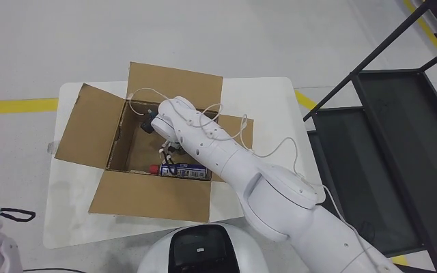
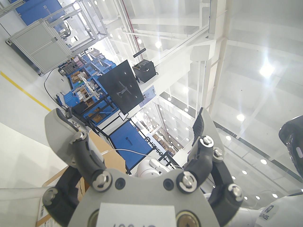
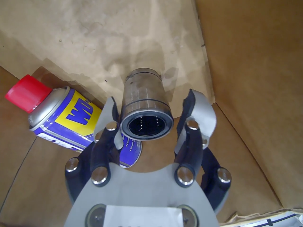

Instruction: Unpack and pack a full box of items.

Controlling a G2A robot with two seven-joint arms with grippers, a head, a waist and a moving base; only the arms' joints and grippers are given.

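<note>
Unfinished: box (image 1: 174,82) holds spray can (image 3: 64,121), metal sleeve (image 3: 144,102); right end effector (image 3: 149,101) splayed astride sleeve, apparently ungripped; left end effector (image 2: 129,116) splayed, empty.

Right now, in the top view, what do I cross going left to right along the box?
left box flap → spray can lying inside the box → black steps beside the table. The arm and the other flaps overlap these, so they are left out.
</note>
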